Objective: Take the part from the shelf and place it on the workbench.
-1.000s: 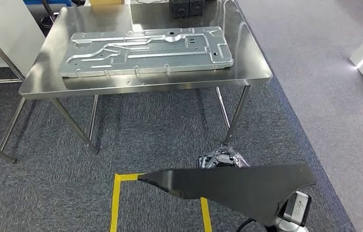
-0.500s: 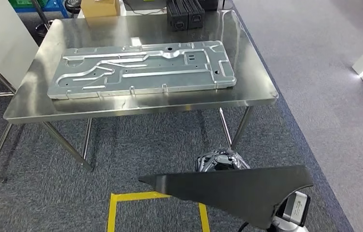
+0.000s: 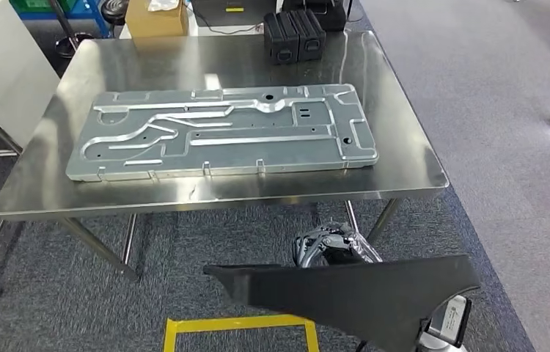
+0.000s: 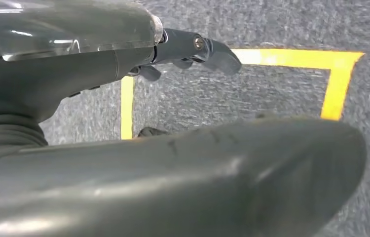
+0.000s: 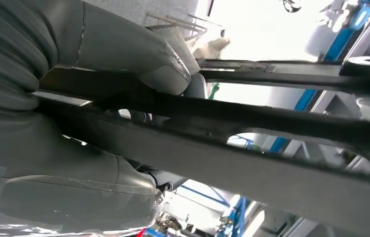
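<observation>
- A black flat part [image 3: 360, 290] is held low in front of the robot — above the carpet, short of the steel bench [image 3: 419, 158].
- The right hand [image 5: 99, 133] has its fingers [image 5: 166, 69] clamped around the part.
- The left hand [image 4: 124, 74] hangs over yellow floor tape [image 4: 296, 58], its fingers [image 4: 207, 52] loosely curled, holding nothing.
- A large grey metal panel [image 3: 221, 132] lies flat on the bench.

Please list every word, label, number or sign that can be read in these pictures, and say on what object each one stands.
No text can be read.
Label on the right arm's wrist unit: too small to read.
Cardboard box: no legible print.
Black cases: no legible print.
</observation>
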You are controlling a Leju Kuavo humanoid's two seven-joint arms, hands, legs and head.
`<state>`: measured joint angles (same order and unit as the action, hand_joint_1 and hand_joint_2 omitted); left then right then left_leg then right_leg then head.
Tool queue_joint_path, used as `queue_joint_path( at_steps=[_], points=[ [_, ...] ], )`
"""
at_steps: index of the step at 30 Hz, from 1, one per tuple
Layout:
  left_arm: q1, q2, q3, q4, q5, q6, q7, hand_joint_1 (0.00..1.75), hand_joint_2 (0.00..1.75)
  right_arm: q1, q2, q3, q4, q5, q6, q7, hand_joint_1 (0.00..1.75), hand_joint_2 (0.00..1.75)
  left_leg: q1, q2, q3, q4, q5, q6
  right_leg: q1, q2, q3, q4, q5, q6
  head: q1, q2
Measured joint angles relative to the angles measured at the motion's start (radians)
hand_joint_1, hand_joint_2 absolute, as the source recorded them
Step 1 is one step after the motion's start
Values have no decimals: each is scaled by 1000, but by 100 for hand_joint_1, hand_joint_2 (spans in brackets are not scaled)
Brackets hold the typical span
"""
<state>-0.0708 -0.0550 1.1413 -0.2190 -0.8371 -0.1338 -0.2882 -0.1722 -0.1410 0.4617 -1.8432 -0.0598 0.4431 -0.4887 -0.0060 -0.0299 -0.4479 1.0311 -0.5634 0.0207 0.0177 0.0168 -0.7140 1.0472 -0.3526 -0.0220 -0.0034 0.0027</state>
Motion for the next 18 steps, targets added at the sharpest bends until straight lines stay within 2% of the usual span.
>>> queue_joint_path(
  at_steps=[2,3,4,5,7,8,9,10,11,12,13,14,18],
  points=[
    [-3,2,5,0,8,5,-2,0,0,-2,2,-3,-7,12,-6,-15,175,175,0,4,-10,35,21,-12,-5,-1,26,-17,-10,-8,-1,0],
    [-5,2,7,0,10,8,-2,0,0,-4,3,-6,-11,19,-11,-23,175,175,0,8,-33,76,35,-18,-9,-2,41,-28,-15,-13,-2,0],
    [-6,2,8,0,10,10,-3,0,0,-5,4,-10,-14,27,-17,-31,175,175,1,11,-63,128,35,-23,-13,-3,57,-37,-21,-16,-4,0],
    [-7,1,9,0,10,12,-4,0,0,-6,5,-14,-16,38,-26,-39,175,175,4,14,-98,180,21,-28,-15,-4,69,-42,-29,-18,-5,0],
    [-6,1,13,0,12,14,-4,0,0,-5,6,-24,-24,68,-47,-57,175,175,11,16,-164,251,-50,-38,-18,-4,90,-44,-48,-18,-6,0],
    [-5,1,14,0,13,14,-4,0,0,-3,6,-29,-30,84,-59,-69,175,175,14,17,-185,255,-75,-43,-20,-3,102,-44,-59,-16,-6,0],
    [-4,1,16,0,14,14,-5,0,0,-1,6,-35,-39,98,-69,-81,175,175,18,19,-194,235,-74,-48,-23,-2,114,-43,-69,-13,-6,0],
    [-3,1,18,0,16,14,-6,0,0,2,6,-41,-49,111,-77,-94,175,175,22,21,-191,189,-40,-51,-25,-2,126,-42,-79,-9,-6,0],
    [-3,1,20,0,17,14,-6,0,0,5,6,-46,-59,121,-85,-106,175,175,26,22,-181,125,19,-55,-27,-2,137,-40,-89,-4,-6,0],
    [-2,1,23,0,19,14,-7,0,0,8,6,-49,-69,131,-91,-118,175,175,28,24,-171,66,69,-56,-28,-1,146,-35,-99,2,-6,0],
    [-2,1,25,0,19,14,-8,0,0,10,5,-52,-78,143,-99,-128,175,175,28,25,-164,24,105,-52,-28,-1,150,-31,-108,9,-6,0],
    [-2,1,28,0,21,14,-9,0,0,14,4,-55,-87,156,-110,-137,175,175,27,25,-162,2,124,-46,-28,0,151,-27,-115,16,-7,0],
    [-2,1,35,0,25,14,-18,0,0,18,-7,-74,-130,188,-163,-148,175,175,26,24,-157,-3,131,-17,-29,-2,148,-9,-140,39,-6,0]
  ],
)
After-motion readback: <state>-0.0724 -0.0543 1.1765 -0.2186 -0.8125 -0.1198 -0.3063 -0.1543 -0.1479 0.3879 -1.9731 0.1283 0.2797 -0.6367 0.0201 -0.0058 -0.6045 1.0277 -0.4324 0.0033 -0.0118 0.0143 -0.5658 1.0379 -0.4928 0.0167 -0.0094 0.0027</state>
